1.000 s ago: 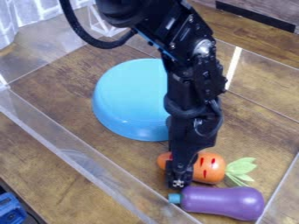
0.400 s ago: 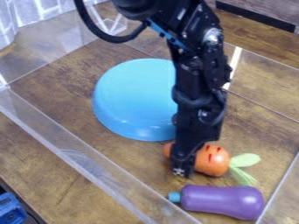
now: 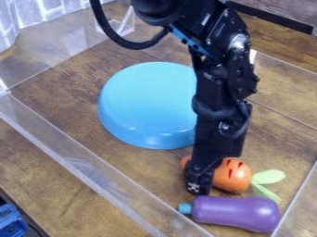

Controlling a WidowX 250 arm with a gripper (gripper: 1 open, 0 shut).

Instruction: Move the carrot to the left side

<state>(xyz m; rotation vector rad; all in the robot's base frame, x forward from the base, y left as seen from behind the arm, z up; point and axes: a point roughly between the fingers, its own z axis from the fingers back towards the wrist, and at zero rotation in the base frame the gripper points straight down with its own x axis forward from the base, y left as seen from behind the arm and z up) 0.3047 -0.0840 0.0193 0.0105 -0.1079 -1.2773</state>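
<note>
Wood tabletop (image 3: 74,83) w/ clear walls. Carrot (image 3: 231,175): long axis approx. horizontal, green top pointing right. Gripper (image 3: 198,178) at its left end, open/closed state indiscernible.

The carrot (image 3: 231,175) is glossy orange with a light green top. Beside it, the eggplant (image 3: 233,213) is purple with a teal stem, and the bowl (image 3: 143,106) is plain blue.

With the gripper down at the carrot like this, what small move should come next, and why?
Probably close the gripper on the carrot. It hangs low at the carrot's left side, by the blue bowl, and the eggplant lies just in front. Whether its jaws are open or shut cannot be seen.
</note>
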